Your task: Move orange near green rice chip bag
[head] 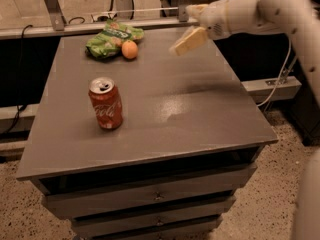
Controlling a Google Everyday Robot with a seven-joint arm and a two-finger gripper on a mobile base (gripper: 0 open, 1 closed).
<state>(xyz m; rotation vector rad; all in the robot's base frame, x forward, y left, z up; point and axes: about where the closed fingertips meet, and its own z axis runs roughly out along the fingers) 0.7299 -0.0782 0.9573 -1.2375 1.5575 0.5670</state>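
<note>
The orange [130, 49] rests on the grey table at the back left, touching the right edge of the green rice chip bag [111, 38]. The bag lies wrinkled near the table's far edge. My gripper [187, 42] hangs above the table's back right part, well to the right of the orange and apart from it, and nothing shows in it.
A red Coca-Cola can [105, 103] stands upright on the left half of the table [200, 114]. The table has drawers below. A rail and cables run behind the far edge. My white arm [260, 11] comes in from the upper right.
</note>
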